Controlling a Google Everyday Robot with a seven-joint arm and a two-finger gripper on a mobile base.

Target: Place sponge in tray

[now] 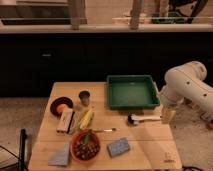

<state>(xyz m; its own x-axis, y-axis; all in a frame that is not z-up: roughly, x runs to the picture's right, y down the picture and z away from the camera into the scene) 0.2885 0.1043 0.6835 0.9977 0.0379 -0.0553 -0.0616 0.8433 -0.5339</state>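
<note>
The sponge [118,146], a small blue-grey speckled block, lies flat on the wooden table [150,137] near its front edge, just right of the orange bowl [85,146]. The dark-green square tray [132,91] sits at the table's back right and holds nothing. My white arm [186,82] comes in from the right. Its gripper [167,116] points down at the table's right edge, below the tray's right corner. It is well to the right of the sponge and farther back, and it touches neither the sponge nor the tray.
A dish brush [143,119] lies in front of the tray near the gripper. On the left are a dark red plate [56,102] with an orange item, a small cup [84,96], a pale oblong block [65,120], a yellow item [86,119], a utensil [104,130] and a grey-blue triangular piece [60,156].
</note>
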